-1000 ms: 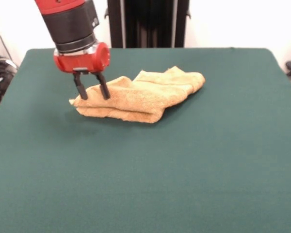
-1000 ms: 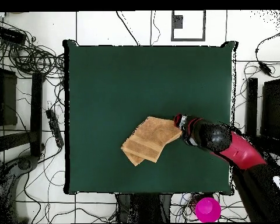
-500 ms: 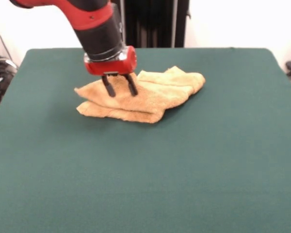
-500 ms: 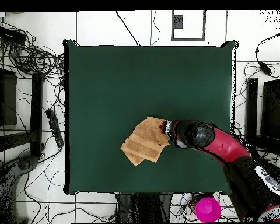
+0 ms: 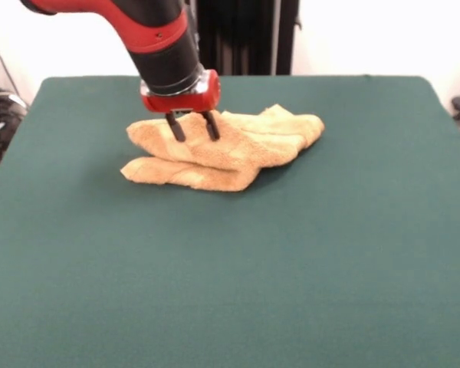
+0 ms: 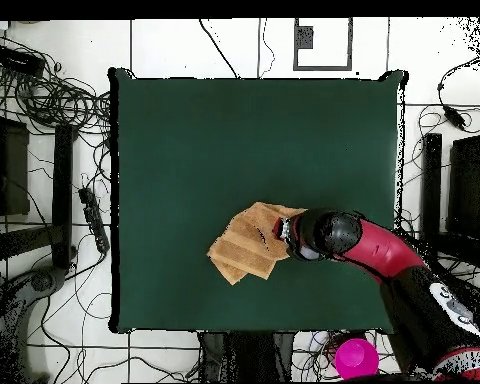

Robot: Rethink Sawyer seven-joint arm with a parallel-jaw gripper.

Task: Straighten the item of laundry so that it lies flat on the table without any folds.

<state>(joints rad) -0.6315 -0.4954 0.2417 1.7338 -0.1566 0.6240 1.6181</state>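
The orange-tan towel (image 5: 230, 149) lies folded in layers on the green table (image 5: 230, 276), left of centre toward the far side. Its top layer sits pulled back from the bottom layer's left edge (image 5: 138, 170). My gripper (image 5: 194, 132) hangs from the red and black arm over the towel's left part. Its two dark fingers stand apart, with the tips against the top layer. In the overhead view the gripper (image 6: 284, 228) is at the towel's (image 6: 246, 245) right edge. No white tag shows.
A pink cup (image 6: 355, 358) stands on the floor off the table's near-robot side. Cables and dark equipment (image 6: 44, 150) lie on the floor beside the table. The robot's black pedestal (image 5: 234, 34) stands behind the far edge.
The gripper moved from the towel's left corner rightward and further back over the towel. The top layer's left edge shifted with it, uncovering the bottom layer's left edge.
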